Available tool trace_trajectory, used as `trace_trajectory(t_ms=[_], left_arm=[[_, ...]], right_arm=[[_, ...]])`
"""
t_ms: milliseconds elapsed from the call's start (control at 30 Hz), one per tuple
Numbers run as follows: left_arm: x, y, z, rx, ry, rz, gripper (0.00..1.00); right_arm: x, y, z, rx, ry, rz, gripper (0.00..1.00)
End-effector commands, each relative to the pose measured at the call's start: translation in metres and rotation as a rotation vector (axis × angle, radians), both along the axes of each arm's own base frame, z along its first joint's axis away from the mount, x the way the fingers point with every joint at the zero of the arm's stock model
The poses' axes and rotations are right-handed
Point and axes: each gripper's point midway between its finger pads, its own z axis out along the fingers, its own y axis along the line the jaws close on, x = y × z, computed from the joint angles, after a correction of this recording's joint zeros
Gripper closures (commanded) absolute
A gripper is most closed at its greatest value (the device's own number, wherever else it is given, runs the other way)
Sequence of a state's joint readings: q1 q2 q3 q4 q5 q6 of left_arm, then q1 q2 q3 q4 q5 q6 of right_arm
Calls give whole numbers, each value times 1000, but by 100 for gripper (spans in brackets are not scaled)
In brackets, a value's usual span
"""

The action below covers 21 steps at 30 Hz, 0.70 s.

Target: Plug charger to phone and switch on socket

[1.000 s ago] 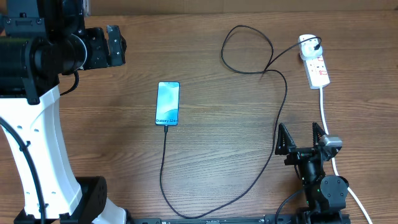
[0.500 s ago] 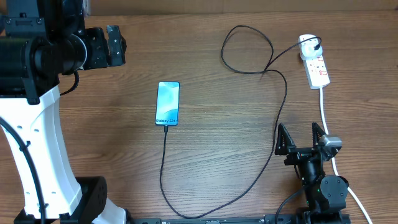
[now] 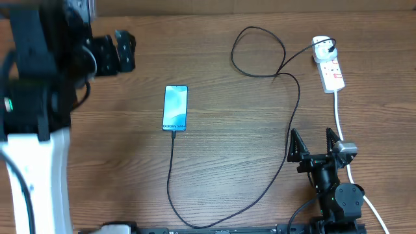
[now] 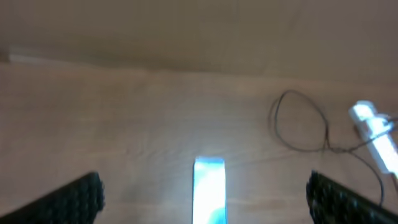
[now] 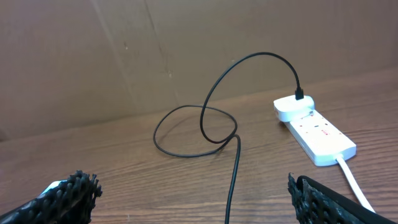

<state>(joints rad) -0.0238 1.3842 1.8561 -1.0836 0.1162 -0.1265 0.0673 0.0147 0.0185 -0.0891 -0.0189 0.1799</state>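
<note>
Since the cable (image 3: pixel 289 123) looks seated in the phone (image 3: pixel 175 108) on the counter (image 3: pixel 227 162), I'd turn to the socket (image 3: pixel 331 70), far right | right claw (image 3: pixel 311 134) just short of it, spread, empty | left claw (image 3: pixel 125 51) spread too (well off) | press its rocker squarely, one fingertip.

phone (image 3: pixel 175 107): bare table (image 3: pixel 227 149) both long sides | charger (image 3: pixel 250 28) loop between it and socket (image 3: pixel 330 68)

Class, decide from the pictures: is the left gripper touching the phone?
Apart. The overhead view shows the left gripper off to the upper left, with a stretch of bare table between it and the phone.
</note>
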Motion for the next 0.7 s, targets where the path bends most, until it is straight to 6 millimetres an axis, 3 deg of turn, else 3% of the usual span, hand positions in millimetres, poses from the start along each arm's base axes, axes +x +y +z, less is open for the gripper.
trace_trajectory(t_ms=[0, 167, 667], left_arm=[[-30, -13, -18, 26, -107, -120, 1], [-52, -12, -64, 39, -238, -119, 0], [-100, 2, -160, 135, -566, -56, 1]], right_arm=[[0, 1, -1, 4, -8, 6, 0], [0, 1, -1, 4, -8, 6, 0], [0, 1, -1, 4, -7, 6, 0]])
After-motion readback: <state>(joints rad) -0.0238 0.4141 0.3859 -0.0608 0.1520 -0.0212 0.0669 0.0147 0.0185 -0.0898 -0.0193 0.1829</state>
